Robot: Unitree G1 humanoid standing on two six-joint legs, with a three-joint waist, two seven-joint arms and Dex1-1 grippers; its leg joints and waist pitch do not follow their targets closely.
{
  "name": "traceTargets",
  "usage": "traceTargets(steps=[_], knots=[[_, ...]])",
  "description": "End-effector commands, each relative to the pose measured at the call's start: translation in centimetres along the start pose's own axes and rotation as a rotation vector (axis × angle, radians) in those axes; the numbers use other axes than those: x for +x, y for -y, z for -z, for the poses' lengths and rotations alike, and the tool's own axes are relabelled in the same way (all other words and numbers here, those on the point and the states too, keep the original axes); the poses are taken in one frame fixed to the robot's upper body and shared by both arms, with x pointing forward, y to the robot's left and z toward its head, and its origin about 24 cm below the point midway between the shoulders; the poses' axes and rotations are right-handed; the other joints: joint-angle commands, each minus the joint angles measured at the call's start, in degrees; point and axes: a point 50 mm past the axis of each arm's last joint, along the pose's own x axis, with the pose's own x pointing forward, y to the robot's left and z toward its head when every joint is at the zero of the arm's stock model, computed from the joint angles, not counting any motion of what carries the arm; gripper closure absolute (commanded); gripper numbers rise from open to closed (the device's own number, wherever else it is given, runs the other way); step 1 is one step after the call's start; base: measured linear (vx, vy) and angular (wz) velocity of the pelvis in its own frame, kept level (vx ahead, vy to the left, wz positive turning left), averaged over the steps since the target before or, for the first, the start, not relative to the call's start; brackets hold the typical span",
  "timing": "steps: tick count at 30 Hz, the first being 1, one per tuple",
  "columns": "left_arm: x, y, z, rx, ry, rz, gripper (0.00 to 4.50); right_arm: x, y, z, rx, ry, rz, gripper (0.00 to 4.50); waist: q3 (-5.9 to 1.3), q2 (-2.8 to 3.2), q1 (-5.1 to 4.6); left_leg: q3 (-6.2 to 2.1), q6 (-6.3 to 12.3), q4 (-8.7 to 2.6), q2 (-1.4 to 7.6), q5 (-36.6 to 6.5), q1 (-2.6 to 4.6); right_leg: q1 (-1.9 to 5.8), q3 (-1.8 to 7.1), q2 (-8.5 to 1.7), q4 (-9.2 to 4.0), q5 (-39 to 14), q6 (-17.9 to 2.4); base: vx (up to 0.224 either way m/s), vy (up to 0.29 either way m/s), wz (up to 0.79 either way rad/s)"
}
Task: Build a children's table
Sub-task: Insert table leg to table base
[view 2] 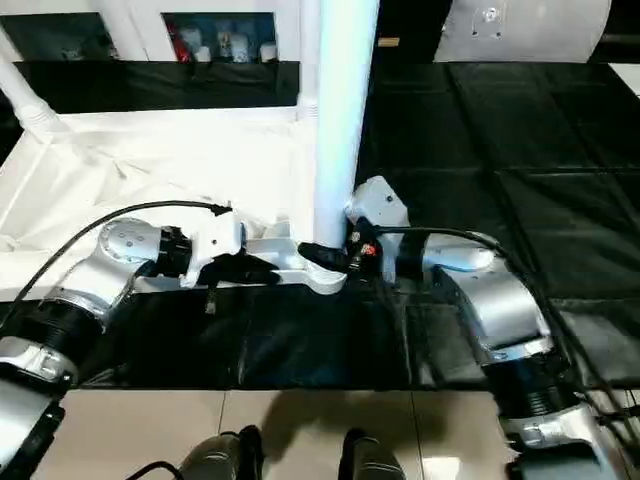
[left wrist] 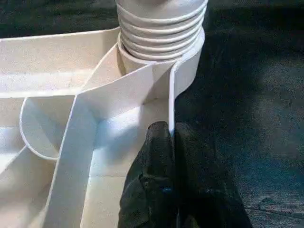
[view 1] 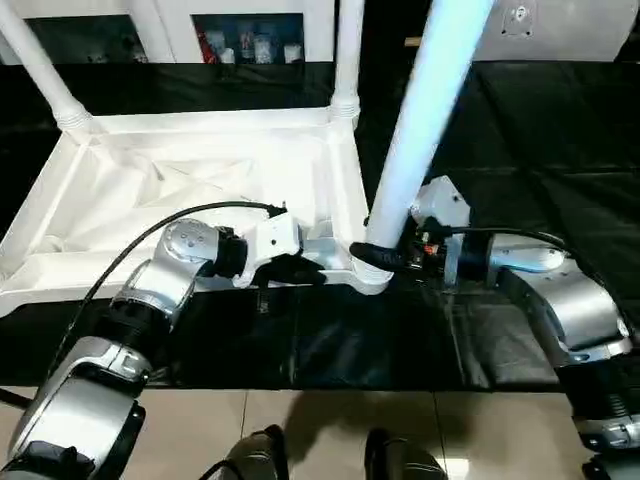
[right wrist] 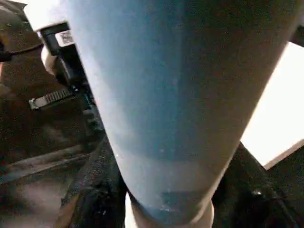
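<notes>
Nearest the robot, the left gripper [view 1: 290,268] is clamped on the near rim of the table top [view 1: 200,190], its black fingers [left wrist: 156,190] pinched together over the thin wall just beside the near-right corner socket [view 1: 368,275]. At about three o'clock from it, the right gripper [view 1: 385,257] is closed round the base of a leg [view 1: 425,110], which stands in that socket and leans slightly

The table lies upside down on black matting [view 1: 520,150], ribs up. Farther off, toward eleven and twelve o'clock, two more legs [view 1: 40,65] [view 1: 348,55] already stand in the far corner sockets

The step in hand looks to be seating the third leg. Next, I judge, the right gripper must straighten the leg and turn or press it home, the left bracing the top. A fourth socket at nine o'clock seems still unfilled
</notes>
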Motion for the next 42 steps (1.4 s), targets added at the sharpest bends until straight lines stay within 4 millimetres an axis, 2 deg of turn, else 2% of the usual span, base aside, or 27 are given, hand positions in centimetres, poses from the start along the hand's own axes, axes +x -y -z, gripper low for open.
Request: traceTargets(steps=[1, 2, 4, 5, 6, 7, 8, 9, 10, 11, 12, 13, 14, 15, 16, 18, 21, 23, 24, 28, 32, 34, 42], knots=[[-3.1, -2.2, -0.3, -0.029, -0.011, -0.232, 4.5, 1.6, -2.2, 3.9, 0.147, -0.108, -0.088, 2.61, -2.81, -0.21, -0.26, -2.43, 1.17, -4.39, 4.32, -21.15, 1.67, 1.37, 3.46, -6.47, -5.24, -36.48, -7.25, 0.0, 0.0, 0.0], [-3.3, -2.1, -0.2, -0.036, -0.011, -0.243, 4.5, 1.7, -2.1, 3.9, 0.148, -0.105, -0.071, 2.61, -2.78, -0.21, -0.34, -2.51, 0.9, -4.42, 4.39, -21.14, 1.58, 1.46, 3.45, -6.55, -5.16, -36.58, -7.34, 0.0, 0.0, 0.0], [-3.9, -1.7, 0.1, -0.068, -0.015, -0.288, 4.5, 1.9, -1.6, 3.8, 0.146, -0.099, -0.014, 2.61, -2.72, -0.16, -0.79, -2.85, 0.23, -4.66, 4.5, -21.31, 0.93, 1.74, 3.33, -6.63, -4.7, -36.34, -7.45, 0.0, 0.0, 0.0], [-4.7, -0.8, 0.4, -0.125, -0.022, -0.345, 4.5, 2.2, -1.3, 3.6, 0.155, -0.084, 0.028, 2.61, -2.69, -0.66, -1.11, -2.75, 0.29, -4.67, 4.4, -21.74, 1.08, 1.57, 3.32, -6.42, -4.92, -36.93, -6.98, 0.0, 0.0, 0.0], [-4.9, -0.2, 0.5, -0.142, -0.027, -0.359, 4.5, 2.3, -1.2, 3.6, 0.159, -0.08, 0.044, 2.61, -2.44, -0.24, -1.62, -2.88, 0.29, -4.75, 4.49, -21.57, 0.74, 1.51, 3.41, -6.46, -4.7, -36.49, -7.56, 0.0, 0.0, 0.0], [-4.9, -0.2, 0.5, -0.142, -0.027, -0.359, 4.5, 2.3, -1.2, 3.6, 0.159, -0.08, 0.044, 2.61, -2.33, -0.15, -1.82, -2.9, 0.3, -4.74, 4.4, -22.44, 0.83, 1.38, 3.33, -6.34, -4.83, -37.6, -7.06, 0.0, 0.0, 0.0], [-5.0, 0.6, 0.5, -0.154, -0.034, -0.367, 4.5, 2.4, -1.1, 3.5, 0.166, -0.074, 0.058, 2.61, -2.34, -0.37, -2.01, -2.93, 0.01, -4.78, 4.53, -22.78, 0.87, 1.35, 3.42, -6.39, -4.7, -37.41, -7.15, 0.0, 0.0, 0.0], [-5.0, 1.3, 0.5, -0.16, -0.039, -0.366, 4.5, 2.5, -1.1, 3.5, 0.173, -0.071, 0.067, 2.61, -2.16, -0.24, -2.33, -2.87, 0.34, -4.82, 4.32, -23.25, 0.87, 1.17, 3.39, -6.06, -4.96, -37.66, -6.67, 0.0, 0.0, 0.0], [-4.6, 2.4, 0.0, -0.171, -0.033, -0.352, 4.5, 2.7, -0.8, 3.4, 0.182, -0.068, 0.094, 2.61, -2.35, -0.34, -2.66, -2.94, -0.12, -4.82, 4.7, -22.72, 0.97, 1.27, 3.67, -6.28, -4.38, -34.79, -7.85, 0.0, 0.0, 0.0], [-4.1, 3.4, -0.5, -0.175, -0.022, -0.331, 4.5, 2.9, -0.7, 3.4, 0.193, -0.064, 0.113, 2.61, -2.07, -0.48, -3.01, -2.99, 0.18, -4.99, 4.66, -22.28, 0.48, 1.38, 3.6, -6.1, -4.31, -33.81, -8.22, 0.0, 0.0, 0.0], [-3.8, 4.2, -1.0, -0.18, -0.012, -0.314, 4.5, 3.1, -0.5, 3.4, 0.201, -0.061, 0.129, 2.61, -2.31, -0.37, -3.4, -3.01, 0.34, -5.03, 4.77, -21.04, 0.23, 1.78, 3.63, -6.02, -3.86, -30.45, -9.22, 0.0, 0.0, 0.0], [-3.3, 4.8, -1.5, -0.181, -0.002, -0.295, 4.5, 3.3, -0.4, 3.4, 0.211, -0.057, 0.144, 2.61, -2.29, -0.43, -3.62, -2.56, 1.09, -4.79, 4.47, -20.25, 0.53, 1.38, 3.67, -5.5, -4.02, -28.29, -9.55, 0.056, 0.004, -0.04], [-2.6, 5.4, -2.3, -0.182, 0.011, -0.274, 4.5, 3.6, -0.3, 3.3, 0.221, -0.052, 0.159, 2.62, -2.58, -0.6, -3.77, -2.4, 1.19, -4.57, 4.56, -18.96, 0.67, 1.54, 3.91, -5.67, -3.66, -25.76, -10.48, 0.056, 0.004, -0.04], [-2.0, 5.8, -3.1, -0.181, 0.022, -0.263, 4.5, 3.9, -0.3, 3.3, 0.226, -0.051, 0.168, 2.62, -2.46, -0.3, -3.74, -2.19, 2.1, -4.41, 4.33, -16.67, 0.37, 1.71, 3.87, -5.52, -3.56, -22.86, -11.49, 0.054, -0.01, 0.01], [-1.8, 5.8, -3.4, -0.179, 0.024, -0.265, 4.5, 4.0, -0.3, 3.3, 0.226, -0.052, 0.168, 2.62, -2.6, -0.43, -3.68, -1.89, 2.81, -4.16, 4.27, -14.82, 0.64, 1.67, 3.91, -5.33, -3.52, -20.18, -12.26, 0.051, -0.02, 0.02], [-1.7, 5.8, -3.9, -0.18, 0.028, -0.268, 4.5, 4.0, -0.3, 3.3, 0.224, -0.054, 0.17, 2.62, -2.79, -0.57, -3.54, -1.62, 3.97, -3.84, 4.01, -11.84, 0.42, 2.06, 3.86, -5.22, -3.1, -16.29, -13.28, 0.025, -0.01, 0.01], [-1.4, 5.9, -5.0, -0.191, 0.034, -0.28, 4.5, 4.2, -0.3, 3.1, 0.22, -0.053, 0.171, 2.62, -2.89, -0.36, -3.1, -1.53, 5.59, -3.51, 3.91, -8.16, 0.25, 2.36, 3.65, -5.1, -2.63, -11.28, -14.58, 0.0, 0.0, 0.0], [-1.6, 5.7, -4.8, -0.197, 0.019, -0.302, 4.5, 4.2, -0.4, 3.0, 0.219, -0.049, 0.16, 2.62, -2.75, -0.35, -3.03, -1.48, 5.78, -3.53, 3.94, -8.84, 0.31, 2.36, 3.5, -4.96, -2.77, -12.1, -14.54, 0.0, 0.0, 0.0], [-1.7, 5.5, -4.5, -0.198, 0.0, -0.319, 4.5, 4.2, -0.4, 3.0, 0.219, -0.048, 0.151, 2.62, -2.6, -0.09, -2.99, -1.53, 5.4, -3.59, 3.95, -10.22, 0.44, 2.29, 3.43, -4.9, -2.97, -14.15, -14.05, 0.0, 0.0, 0.0], [-2.3, 5.0, -3.5, -0.213, -0.058, -0.356, 4.5, 4.1, -0.9, 3.2, 0.211, -0.057, 0.115, 2.62, -2.34, 0.08, -2.76, -1.64, 3.83, -3.83, 4.02, -13.22, 0.76, 2.06, 3.47, -4.88, -3.44, -19.08, -12.23, 0.0, 0.0, 0.0], [-2.5, 4.8, -3.2, -0.224, -0.104, -0.368, 4.5, 4.1, -1.5, 3.6, 0.205, -0.079, 0.084, 2.62, -2.51, 0.12, -2.61, -1.65, 3.49, -3.78, 4.04, -12.58, 0.85, 2.08, 3.48, -4.8, -3.19, -17.38, -12.31, 0.0, 0.0, 0.0], [-2.5, 4.8, -3.0, -0.233, -0.113, -0.371, 4.5, 4.2, -1.5, 3.8, 0.208, -0.086, 0.085, 2.62, -2.6, 0.13, -2.6, -1.62, 3.75, -3.67, 3.97, -11.67, 0.72, 2.23, 3.48, -4.86, -3.04, -15.6, -12.99, 0.0, 0.0, 0.0], [-2.4, 4.6, -2.9, -0.227, -0.12, -0.372, 4.5, 4.2, -1.6, 4.1, 0.234, -0.096, 0.07, 2.62, -2.61, -0.16, -2.64, -1.57, 3.91, -3.6, 3.89, -11.73, 0.77, 2.27, 3.49, -4.88, -3.17, -17.07, -12.61, 0.0, 0.0, 0.0]])
